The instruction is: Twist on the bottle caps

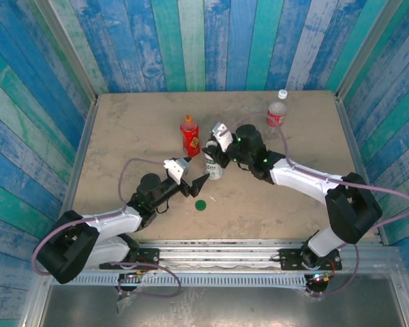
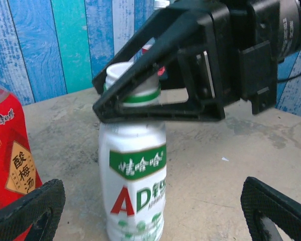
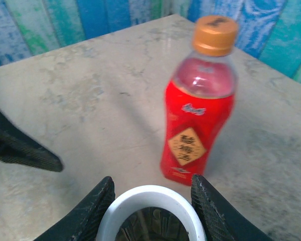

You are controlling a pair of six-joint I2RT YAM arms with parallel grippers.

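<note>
Closest to the near edge of the table (image 1: 123, 129), about halfway along it, the dark green cap (image 1: 200, 205) is lying flat on its own with nothing touching it.

Just past that is the left gripper (image 1: 193, 174), jaws spread as wide as they go and nothing in them. In its wrist view the two padded fingertips (image 2: 27, 211) sit out at the bottom corners, with the white bottle (image 2: 135, 191) in the gap ahead of them, not touching either one.

That white bottle with the green print is held upright in the air over the middle of the table, mouth open, no cap on. The right gripper (image 3: 149, 201) has it by the neck. Its fingers (image 3: 85, 216) are closed partway in, one on each side of the rim, pressed right against it just under the lip.

Just behind it and a bit to the left is the red bottle (image 1: 190, 136), upright with the orange cap (image 3: 214, 34) on top. Can't tell how tight it is.

Way out by the far right corner is the clear bottle (image 1: 277, 112) with the red label, upright with the white cap (image 1: 282, 94) on it, well apart from everything else.
</note>
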